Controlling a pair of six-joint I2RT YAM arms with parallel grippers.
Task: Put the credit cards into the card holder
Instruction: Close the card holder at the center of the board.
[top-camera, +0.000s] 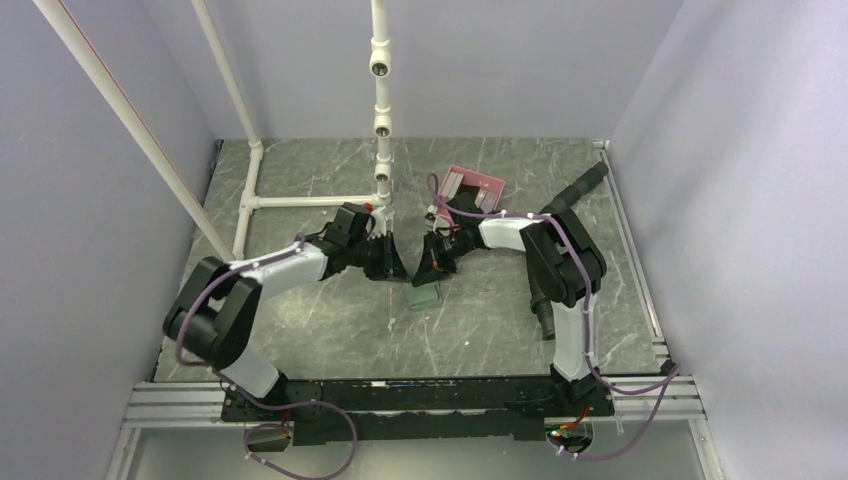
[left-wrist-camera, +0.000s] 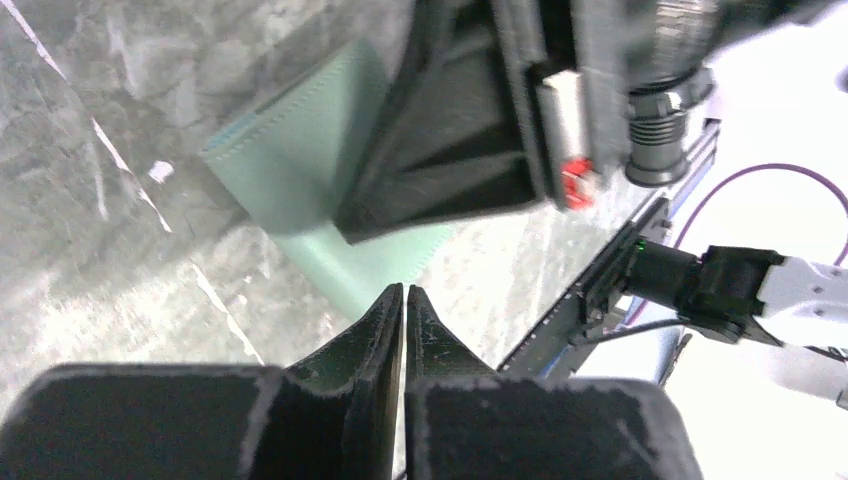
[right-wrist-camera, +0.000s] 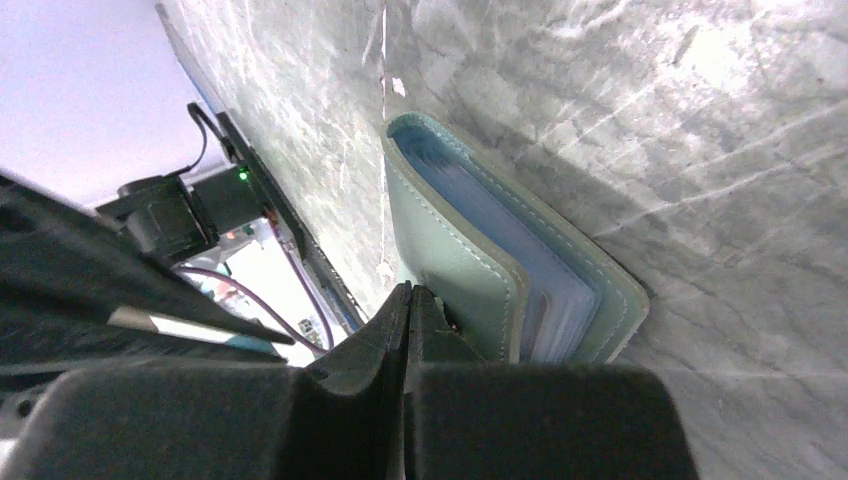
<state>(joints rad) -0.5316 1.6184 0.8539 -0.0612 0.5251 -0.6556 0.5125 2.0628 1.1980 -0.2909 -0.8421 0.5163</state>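
Card holder (top-camera: 425, 297) flat on table (top-camera: 330, 330), its long axis diagonal

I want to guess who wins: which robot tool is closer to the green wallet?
Right. The right tool is right beside the wallet; the left tool points at it from the left, a little farther off.

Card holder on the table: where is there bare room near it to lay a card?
Bare tabletop runs between the card holder and the base rail, from arm to arm. It is crowded at the holder's far edge, where the left end effector and right end effector meet, with the pink tray beyond.
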